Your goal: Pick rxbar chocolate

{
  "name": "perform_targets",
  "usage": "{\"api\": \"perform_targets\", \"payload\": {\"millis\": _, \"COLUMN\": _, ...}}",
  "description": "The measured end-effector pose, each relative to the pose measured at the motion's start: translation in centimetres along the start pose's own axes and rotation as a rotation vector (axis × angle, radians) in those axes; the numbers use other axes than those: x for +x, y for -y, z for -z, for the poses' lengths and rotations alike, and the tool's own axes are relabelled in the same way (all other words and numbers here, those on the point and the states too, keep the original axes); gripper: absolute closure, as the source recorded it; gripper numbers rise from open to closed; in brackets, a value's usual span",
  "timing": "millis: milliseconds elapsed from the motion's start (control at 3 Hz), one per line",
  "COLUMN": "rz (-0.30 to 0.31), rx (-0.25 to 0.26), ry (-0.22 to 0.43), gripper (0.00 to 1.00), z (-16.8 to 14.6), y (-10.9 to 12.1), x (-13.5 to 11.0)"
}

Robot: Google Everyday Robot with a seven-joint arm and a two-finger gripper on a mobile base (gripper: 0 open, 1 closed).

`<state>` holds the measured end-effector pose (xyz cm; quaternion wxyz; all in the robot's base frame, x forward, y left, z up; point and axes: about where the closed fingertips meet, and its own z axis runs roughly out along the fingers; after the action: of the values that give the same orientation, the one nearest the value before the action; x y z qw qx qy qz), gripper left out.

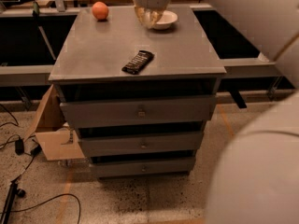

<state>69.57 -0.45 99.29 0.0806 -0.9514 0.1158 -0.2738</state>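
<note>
The bar [138, 61] lies flat on the cabinet top [187, 50], close to the front edge and about midway along it, angled toward the far right corner. A nudge from behind could slide it off that edge, and its thin, slick wrapper could slip out of a pinch. The gripper [149, 18] hangs high over the cabinet top, well apart from the bar. I cannot tell whether it is released or clenched. It is well above the bowl's height, so a level swing should clear that. The orange [100, 10] sits at the far left corner, likely out of the way.
</note>
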Motion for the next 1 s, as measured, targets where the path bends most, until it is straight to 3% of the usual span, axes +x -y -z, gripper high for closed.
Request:
{"api": "perform_targets", "payload": {"millis": 333, "rz": -0.013, "rx": 0.054, "ry": 0.039, "gripper": 0.62, "z": 4.9, "y": -2.7, "x": -1.0}}
{"api": "perform_targets", "payload": {"millis": 667, "rz": -0.001, "rx": 0.043, "ry": 0.188, "gripper": 0.38, "z": 5.2, "y": -3.6, "x": -1.6}}
{"api": "perform_targets", "payload": {"millis": 1000, "rz": -0.007, "rx": 0.017, "ry": 0.289, "gripper": 0.15, "z": 3.6, "y": -3.0, "x": -1.3}}
